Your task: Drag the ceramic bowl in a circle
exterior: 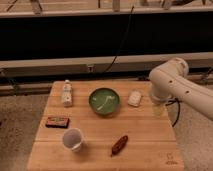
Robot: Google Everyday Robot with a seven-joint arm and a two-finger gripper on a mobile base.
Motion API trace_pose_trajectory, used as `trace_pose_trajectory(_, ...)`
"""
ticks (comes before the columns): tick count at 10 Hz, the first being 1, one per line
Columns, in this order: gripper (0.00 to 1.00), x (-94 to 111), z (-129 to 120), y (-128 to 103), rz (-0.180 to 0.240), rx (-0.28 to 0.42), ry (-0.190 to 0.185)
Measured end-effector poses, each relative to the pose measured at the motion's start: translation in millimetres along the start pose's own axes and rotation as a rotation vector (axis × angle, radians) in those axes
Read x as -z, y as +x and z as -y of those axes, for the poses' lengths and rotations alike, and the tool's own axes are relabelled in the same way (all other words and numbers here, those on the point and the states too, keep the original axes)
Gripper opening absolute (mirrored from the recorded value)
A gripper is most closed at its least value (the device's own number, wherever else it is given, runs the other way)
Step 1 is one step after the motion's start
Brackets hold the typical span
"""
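The ceramic bowl (104, 101) is round, shallow and green with pale streaks inside. It sits upright on the wooden table (145, 145), at the middle of the far half. My white arm (172, 82) comes in from the right. My gripper (159, 108) hangs below it over the table's right edge, well to the right of the bowl and apart from it. Nothing shows in the gripper.
A translucent plastic cup (73, 139) stands front left. A small white bottle (66, 93) is far left, a flat red-brown packet (57, 121) at the left, a white packet (134, 98) between bowl and gripper, a brown snack piece (119, 145) front centre.
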Motion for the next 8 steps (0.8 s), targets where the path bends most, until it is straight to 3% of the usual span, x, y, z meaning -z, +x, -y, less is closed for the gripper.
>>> trace_pose_trajectory(3,0.8,-3.4,10.9,-6.0,-0.011,0.057,0.023)
trace_pose_trajectory(5,0.8,-6.6,27.2,-30.3,-0.022,0.129,0.048)
trace_pose_trajectory(8,0.8,-11.6,39.1,-38.7,-0.032,0.196,0.074)
